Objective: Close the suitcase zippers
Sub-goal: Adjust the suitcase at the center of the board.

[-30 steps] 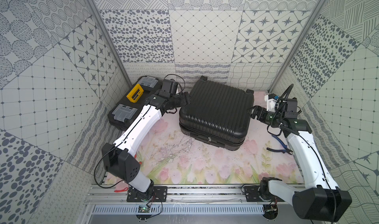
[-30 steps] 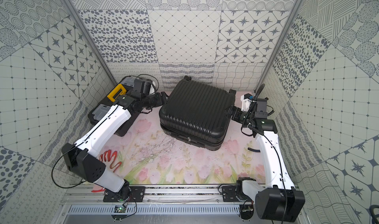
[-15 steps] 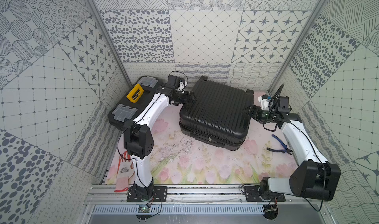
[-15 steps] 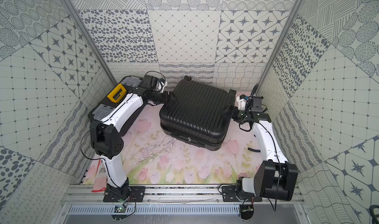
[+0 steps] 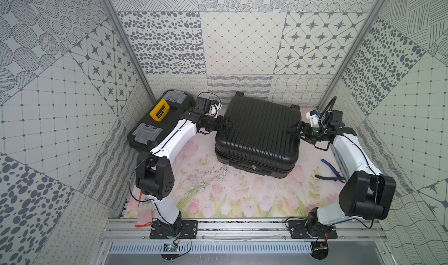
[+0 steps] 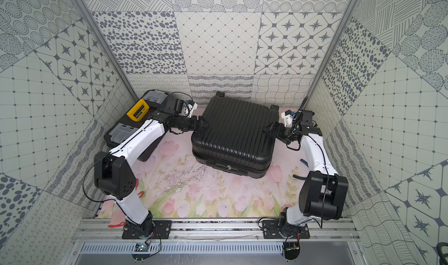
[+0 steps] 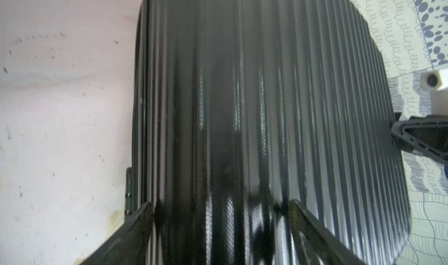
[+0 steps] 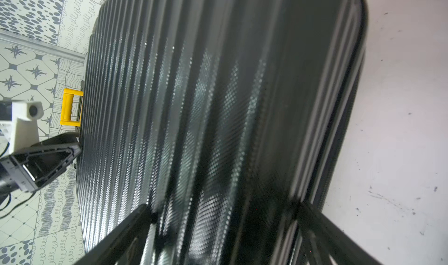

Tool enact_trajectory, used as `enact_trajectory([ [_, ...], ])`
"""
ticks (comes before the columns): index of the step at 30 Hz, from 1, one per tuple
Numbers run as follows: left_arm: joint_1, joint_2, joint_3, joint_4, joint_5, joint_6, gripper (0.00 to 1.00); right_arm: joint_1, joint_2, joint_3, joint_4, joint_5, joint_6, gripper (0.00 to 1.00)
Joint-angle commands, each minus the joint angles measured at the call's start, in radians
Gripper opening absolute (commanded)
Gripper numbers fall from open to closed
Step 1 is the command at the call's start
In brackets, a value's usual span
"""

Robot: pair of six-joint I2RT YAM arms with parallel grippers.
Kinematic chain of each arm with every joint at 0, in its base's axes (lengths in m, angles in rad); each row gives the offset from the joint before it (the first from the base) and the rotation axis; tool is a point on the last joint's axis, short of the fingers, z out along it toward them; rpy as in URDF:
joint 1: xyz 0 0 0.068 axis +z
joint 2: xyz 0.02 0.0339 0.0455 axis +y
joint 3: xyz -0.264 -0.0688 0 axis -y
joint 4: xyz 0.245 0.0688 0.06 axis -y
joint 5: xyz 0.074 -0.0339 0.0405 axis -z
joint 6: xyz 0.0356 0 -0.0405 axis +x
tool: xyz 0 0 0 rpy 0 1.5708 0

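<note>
So, I'm watching the black ribbed hard-shell suitcase (image 5: 259, 132) lying flat mid-frame on the pink floral mat (image 5: 218, 195). My left gripper (image 5: 227, 125) is sitting at its left edge and my right gripper (image 5: 293, 128) at its right edge, both spread wide, released. The thin black zippers (image 5: 253, 167) are running along its lower seam.

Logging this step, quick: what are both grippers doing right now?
Left gripper: open, at the suitcase edge, holding nothing.
Right gripper: open, at the opposite edge, holding nothing.
</note>
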Motion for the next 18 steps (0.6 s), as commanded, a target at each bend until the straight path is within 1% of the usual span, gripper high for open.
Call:
enact_trajectory([
  [1,-0.117,-0.095,-0.138,-0.247,0.151,-0.043,0.86,0.047,0.083,0.06,-0.04,-0.091,-0.139,0.95],
  [5,-0.173,-0.192,-0.23,-0.19,0.146,-0.157,0.84,0.053,0.178,0.153,-0.091,-0.145,-0.207,0.93],
  [7,-0.21,-0.233,-0.253,-0.184,0.121,-0.199,0.84,0.075,0.228,0.214,-0.132,-0.169,-0.256,0.92],
  [11,-0.28,-0.317,-0.329,-0.098,0.101,-0.33,0.84,0.133,0.324,0.329,-0.232,-0.193,-0.355,0.92],
  [13,-0.305,-0.347,-0.341,-0.1,0.06,-0.365,0.84,0.146,0.36,0.363,-0.227,-0.156,-0.348,0.92],
  [17,-0.33,-0.394,-0.338,-0.12,0.013,-0.418,0.83,0.15,0.404,0.443,-0.144,-0.091,-0.28,0.92],
  [18,-0.335,-0.401,-0.331,-0.129,0.002,-0.424,0.83,0.151,0.407,0.471,-0.117,-0.059,-0.261,0.92],
])
